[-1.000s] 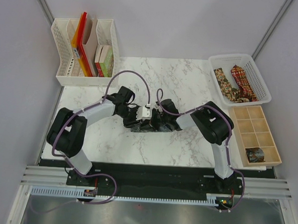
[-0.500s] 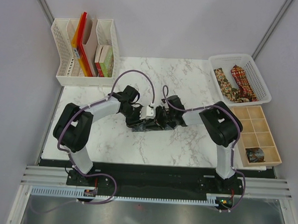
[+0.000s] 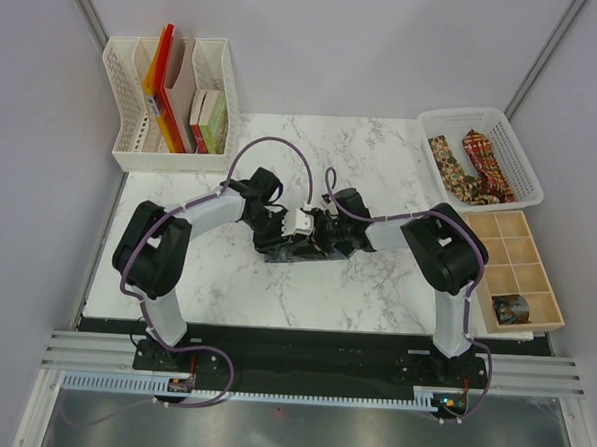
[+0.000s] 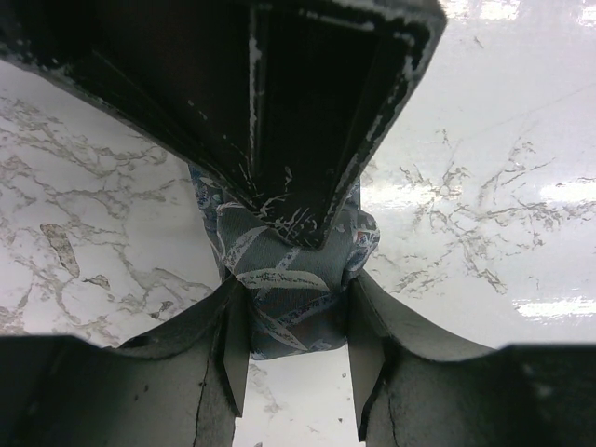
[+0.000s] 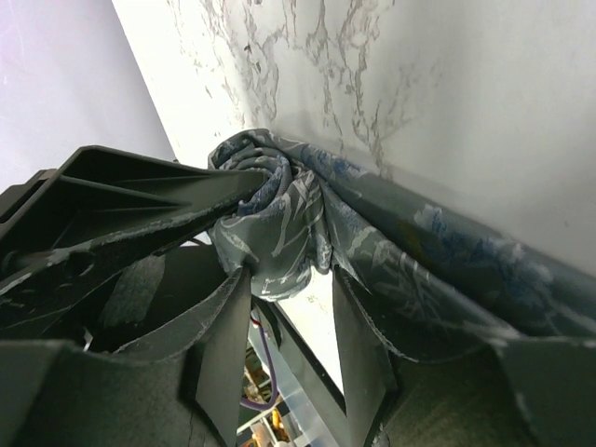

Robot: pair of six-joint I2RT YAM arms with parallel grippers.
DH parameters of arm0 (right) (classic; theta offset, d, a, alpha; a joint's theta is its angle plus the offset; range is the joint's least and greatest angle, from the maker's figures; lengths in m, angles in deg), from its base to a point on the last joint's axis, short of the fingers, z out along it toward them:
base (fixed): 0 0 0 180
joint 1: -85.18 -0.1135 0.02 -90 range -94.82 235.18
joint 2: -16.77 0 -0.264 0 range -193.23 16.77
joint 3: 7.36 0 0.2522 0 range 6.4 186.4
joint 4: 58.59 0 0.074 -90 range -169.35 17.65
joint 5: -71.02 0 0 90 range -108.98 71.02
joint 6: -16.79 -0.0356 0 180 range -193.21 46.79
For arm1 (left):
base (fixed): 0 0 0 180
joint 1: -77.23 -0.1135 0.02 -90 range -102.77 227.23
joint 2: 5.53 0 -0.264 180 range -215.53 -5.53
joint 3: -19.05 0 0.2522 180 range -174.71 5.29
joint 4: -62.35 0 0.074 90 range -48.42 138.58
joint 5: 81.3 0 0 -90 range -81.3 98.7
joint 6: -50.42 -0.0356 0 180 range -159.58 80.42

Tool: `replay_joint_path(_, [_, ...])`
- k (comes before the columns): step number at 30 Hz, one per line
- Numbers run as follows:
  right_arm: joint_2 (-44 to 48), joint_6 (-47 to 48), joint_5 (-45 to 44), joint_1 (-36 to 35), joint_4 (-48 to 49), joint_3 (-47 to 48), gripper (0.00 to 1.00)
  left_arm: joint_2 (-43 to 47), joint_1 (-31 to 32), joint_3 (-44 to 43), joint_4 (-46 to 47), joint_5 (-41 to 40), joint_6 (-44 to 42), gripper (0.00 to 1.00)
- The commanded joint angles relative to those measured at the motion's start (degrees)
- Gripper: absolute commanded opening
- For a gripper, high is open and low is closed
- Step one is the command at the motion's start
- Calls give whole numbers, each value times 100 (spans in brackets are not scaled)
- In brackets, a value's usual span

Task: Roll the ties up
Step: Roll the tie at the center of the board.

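A dark grey-green tie (image 3: 302, 246) lies partly rolled at mid-table, its loose tail trailing along the marble (image 5: 447, 261). My left gripper (image 3: 281, 231) is shut on the roll (image 4: 289, 298), one finger pressing each side. Facing it from the right, my right gripper (image 3: 321, 235) stands open, and the roll's spiral end (image 5: 279, 223) sits just beyond its spread fingertips (image 5: 291, 279). The right gripper's fingers (image 4: 307, 112) fill the top of the left wrist view. A brown-gold tie (image 3: 444, 156) and a red tie (image 3: 485, 158) lie unrolled in a basket.
The white basket (image 3: 481, 123) stands at the back right. In front of it is a wooden compartment box (image 3: 507, 249) with a rolled tie (image 3: 510, 309) in one near cell. A white file rack (image 3: 132, 160) with books stands at the back left. Walls close in both sides.
The right gripper's jaws have spread apart from shut. Both arms have shifted a little to the right. The left gripper's hold has stayed the same.
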Motion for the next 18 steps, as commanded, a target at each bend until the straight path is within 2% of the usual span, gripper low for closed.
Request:
replay_joint_path(1, [-215,-95,-33,-65,488,178,47,-526,73,199,-169,-404,-37,32])
replay_joint_path(4, [-268,-218,-7,-126,699,152,45,-526,65,173,-195,-395,-64,32])
replay_joint_path(7, [-356,-349,10,-153,840,135,38,-526,56,155,-213,-369,-64,33])
replay_joint_path(9, [-453,-412,72,-144,954,117,30,-526,47,146,-222,-343,-64,34])
replay_joint_path(10, [-453,-412,46,-153,963,73,19,-526,47,137,-230,-342,-72,34])
replay_joint_path(12, [-444,-394,20,-135,981,29,9,-517,29,137,-248,-325,-73,36])
replay_joint_path(13, [-453,-403,2,-118,903,12,1,-491,21,137,-257,-316,-90,37])
replay_joint_path(18, [-488,105,-226,32,306,46,0,-333,-50,94,-318,-141,-90,50])
